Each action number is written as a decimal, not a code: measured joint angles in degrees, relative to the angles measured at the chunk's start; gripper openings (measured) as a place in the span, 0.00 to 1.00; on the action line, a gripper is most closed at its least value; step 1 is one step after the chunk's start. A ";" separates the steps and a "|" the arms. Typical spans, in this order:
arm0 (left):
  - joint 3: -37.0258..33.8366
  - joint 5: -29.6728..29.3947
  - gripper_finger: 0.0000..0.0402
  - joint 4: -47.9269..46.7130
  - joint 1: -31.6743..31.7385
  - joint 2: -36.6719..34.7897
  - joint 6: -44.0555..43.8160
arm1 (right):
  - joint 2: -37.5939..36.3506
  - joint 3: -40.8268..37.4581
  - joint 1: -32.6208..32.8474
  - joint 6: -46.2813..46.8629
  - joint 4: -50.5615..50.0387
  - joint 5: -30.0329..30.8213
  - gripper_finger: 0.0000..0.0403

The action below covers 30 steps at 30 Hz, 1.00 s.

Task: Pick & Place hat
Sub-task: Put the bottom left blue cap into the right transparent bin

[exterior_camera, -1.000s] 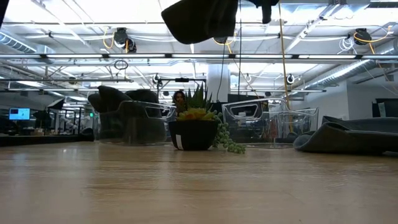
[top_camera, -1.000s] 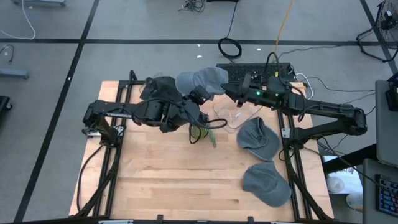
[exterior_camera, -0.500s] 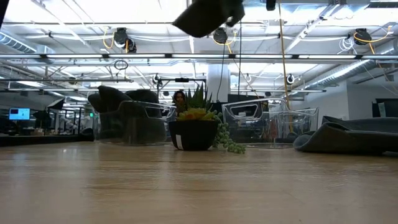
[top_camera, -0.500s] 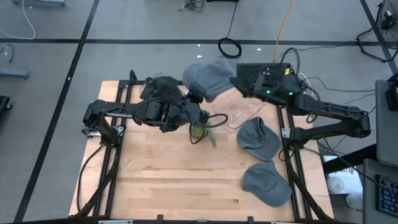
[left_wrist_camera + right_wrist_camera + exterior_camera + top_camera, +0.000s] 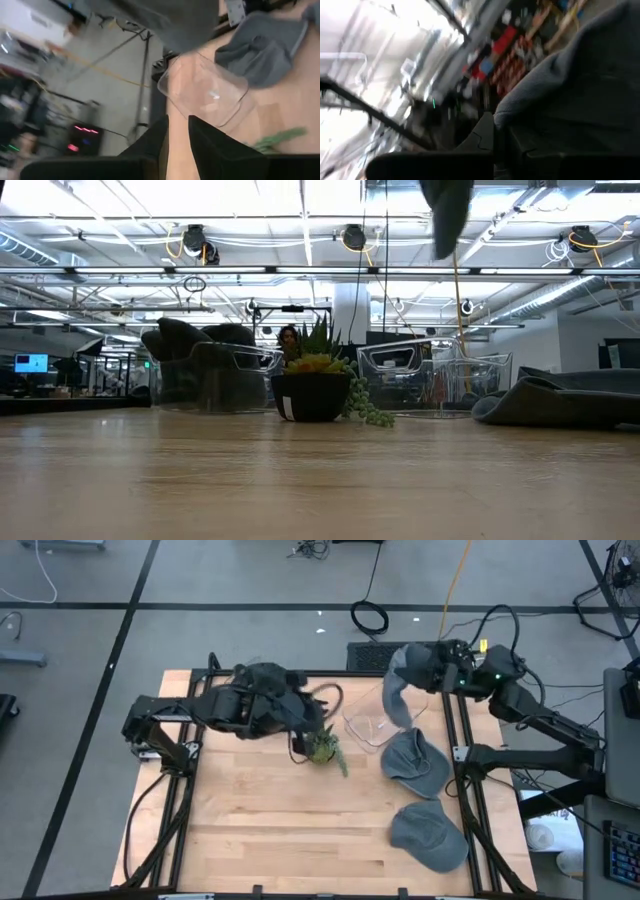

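At the near edge of our pale wooden table (image 5: 270, 830) one flat grey cap (image 5: 428, 836) lay by the right-hand rail, and a second grey cap (image 5: 413, 762) lay just beyond it. Farther in, near the middle, stood the small green succulent in its dark bowl (image 5: 322, 748), with our left gripper (image 5: 308, 720) just behind it; its two dark fingers (image 5: 200, 140) were close together, a narrow slit between them, holding nothing. Beside the plant, toward the right, sat a clear, empty plastic bin (image 5: 372, 720). Above that bin's far right corner we held the third grey fabric hat (image 5: 402, 690) in the air, hanging limp from our right gripper (image 5: 432, 670), whose fingers were clamped on its cloth. Along the back left edge a dark hat (image 5: 262, 678) rested in another clear bin (image 5: 215, 375).
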 joint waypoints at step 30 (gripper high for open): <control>0.07 22.77 0.22 -11.32 9.50 -13.44 -25.92 | 2.38 10.94 -3.56 -40.40 -35.03 -14.36 0.00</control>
